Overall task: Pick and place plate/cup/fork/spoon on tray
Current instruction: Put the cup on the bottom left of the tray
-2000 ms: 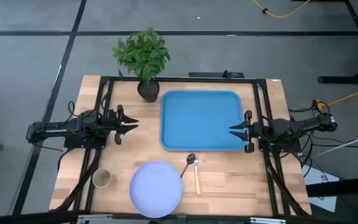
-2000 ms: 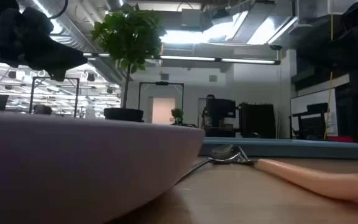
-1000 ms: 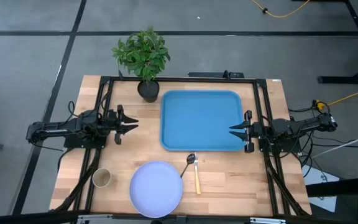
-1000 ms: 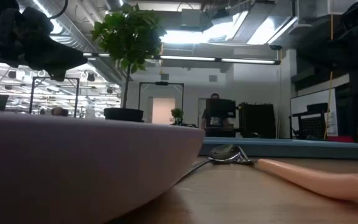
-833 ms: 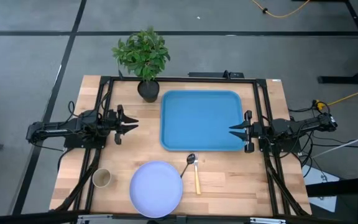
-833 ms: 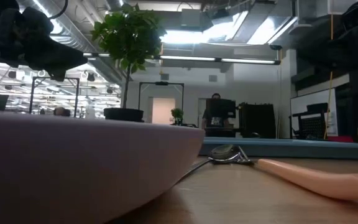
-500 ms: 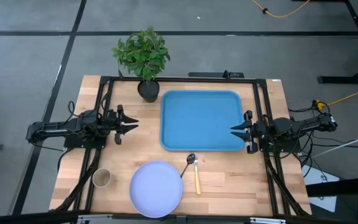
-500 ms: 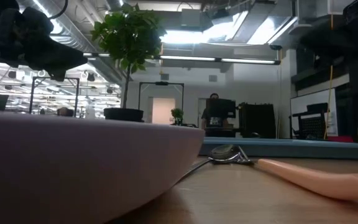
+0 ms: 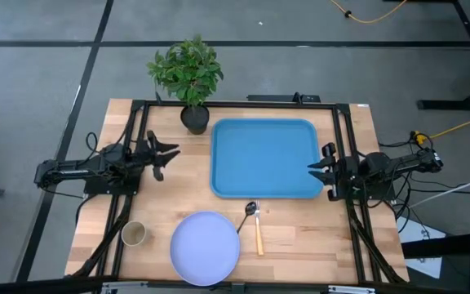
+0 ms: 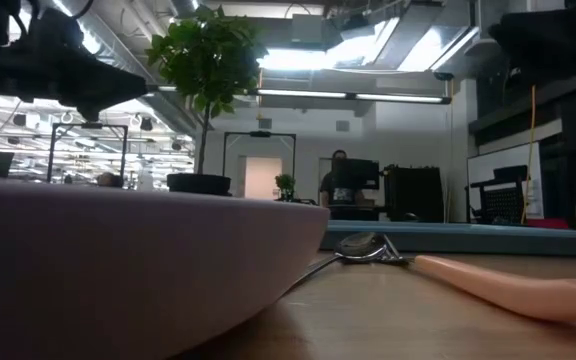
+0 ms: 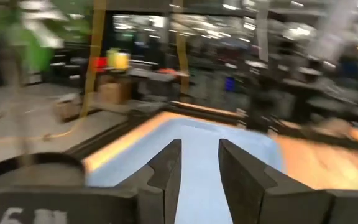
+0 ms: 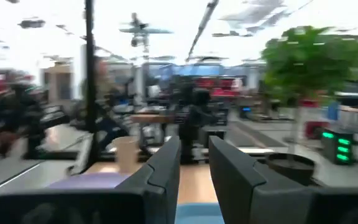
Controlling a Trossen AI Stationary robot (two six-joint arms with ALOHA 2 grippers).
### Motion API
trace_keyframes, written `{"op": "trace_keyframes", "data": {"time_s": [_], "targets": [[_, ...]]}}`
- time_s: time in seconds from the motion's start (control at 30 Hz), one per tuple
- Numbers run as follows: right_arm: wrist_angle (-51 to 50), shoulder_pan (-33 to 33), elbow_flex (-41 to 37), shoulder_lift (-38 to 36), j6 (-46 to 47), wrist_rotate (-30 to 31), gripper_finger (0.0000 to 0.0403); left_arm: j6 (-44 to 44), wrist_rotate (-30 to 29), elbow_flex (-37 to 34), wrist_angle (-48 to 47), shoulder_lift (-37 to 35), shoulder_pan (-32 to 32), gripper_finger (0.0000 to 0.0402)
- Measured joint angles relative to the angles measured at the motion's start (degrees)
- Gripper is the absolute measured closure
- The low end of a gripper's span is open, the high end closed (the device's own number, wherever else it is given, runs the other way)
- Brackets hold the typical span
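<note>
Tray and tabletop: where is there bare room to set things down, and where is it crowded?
The tray is entirely bare. Open wood lies between the left gripper and the tray, and right of the spoon. It is crowded along the near edge: cup, plate and spoon sit close together.

One tray (image 9: 264, 157), one plate (image 9: 206, 247), one cup (image 9: 132, 234), one spoon (image 9: 247, 215), one pale-handled utensil (image 9: 259, 237), one potted plant (image 9: 188, 75), two arms.

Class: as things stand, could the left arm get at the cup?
Probably yes. The cup stands alone on bare wood on the left gripper's side; the plate sits apart, and that gripper is open.
</note>
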Motion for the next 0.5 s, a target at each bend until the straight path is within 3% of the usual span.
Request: {"op": "trace_keyframes", "data": {"time_s": [0.1,0.2,0.33,0.4,0.43,0.5], "targets": [[6.7,0.0,0.0,0.0,4.3,9.2,0.0313,-5.6,-9.6,0.0,0.8,0.0,0.0,0.0303],[15.2,0.0,0.0,0.0,4.8,18.5,0.0313,-9.1,-22.7,0.0,4.5,0.0,0.0,0.0303],[20.3,0.0,0.0,0.0,-6.9,25.3,0.0313,-4.6,-37.7,0.0,10.9,0.0,0.1,0.0303],[20.0,0.0,0.0,0.0,-10.9,25.6,0.0313,-1.5,-35.5,0.0,14.3,0.0,0.1,0.0303],[19.0,0.0,0.0,0.0,-12.0,24.2,0.0313,0.5,-29.3,0.0,15.9,0.0,0.1,0.0303],[16.4,0.0,0.0,0.0,-12.6,18.3,0.0313,3.7,-8.1,0.0,18.8,0.1,0.0,0.0303]]}}
